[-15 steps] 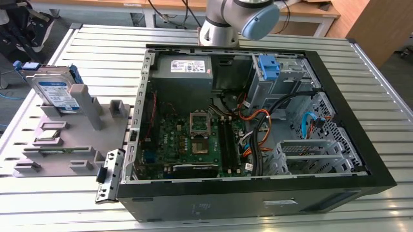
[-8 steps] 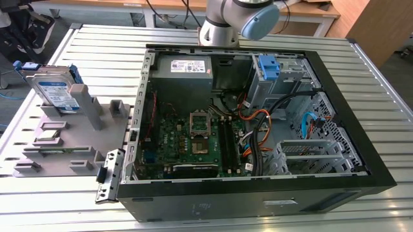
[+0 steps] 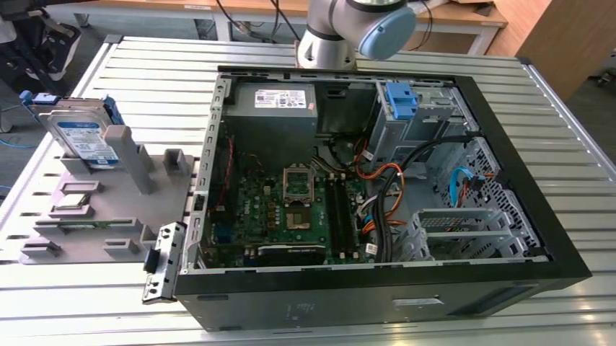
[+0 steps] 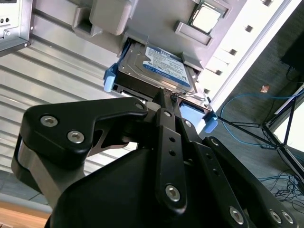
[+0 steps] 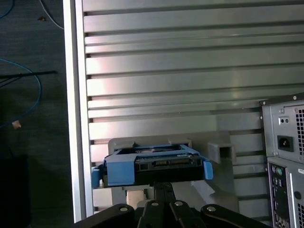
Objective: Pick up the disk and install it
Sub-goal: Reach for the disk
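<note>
i see the gripper (image 4: pixel 163 95) in both wrist views (image 5: pixel 164 186), fingers pressed together with nothing between them. the hard drive (image 3: pixel 85 138) stands on edge, leaning back a little, in a slot of the grey parts fixture (image 3: pixel 97 223). the fixture lies on the slatted metal table (image 3: pixel 144 72) along its edge on the exterior view's left. the drive's blue plastic frame (image 5: pixel 121 171) is clipped around it, and its label (image 4: pixel 166 64) faces the second wrist view. the drive lies beyond the fingertips, apart from them. the open computer case (image 3: pixel 558 238) fills the middle of the table, well apart from the drive, motherboard (image 3: pixel 288 209) exposed.
</note>
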